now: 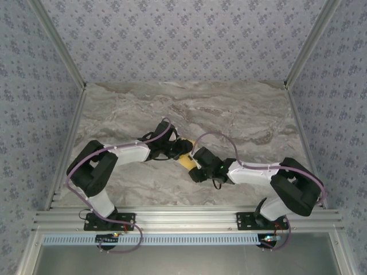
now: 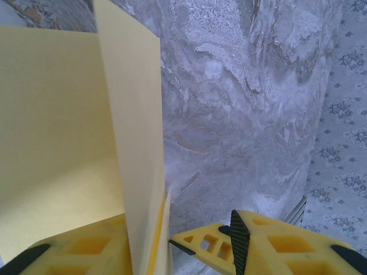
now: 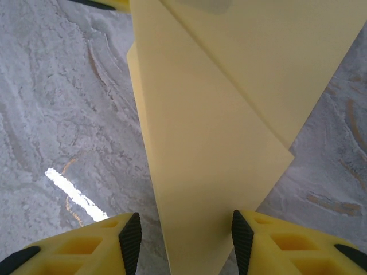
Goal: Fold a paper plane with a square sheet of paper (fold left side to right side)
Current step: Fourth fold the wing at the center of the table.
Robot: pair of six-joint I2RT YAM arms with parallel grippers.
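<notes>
1 folded yellow paper (image 3: 212, 143) sits within 2 sets of jaws.

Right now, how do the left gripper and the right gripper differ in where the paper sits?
Left gripper: the paper sits by one finger, bare table beside the other. Right gripper: the paper fills most of the gap. At the left gripper a flap stands upright; at the right, folded layers overlap diagonally. Both are open.

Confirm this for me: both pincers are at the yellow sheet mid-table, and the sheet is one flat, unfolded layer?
No, the sheet is folded: the right wrist view shows a diagonal-edged flap lying over another layer. The left pincer and right pincer are indeed at it mid-table.
</notes>
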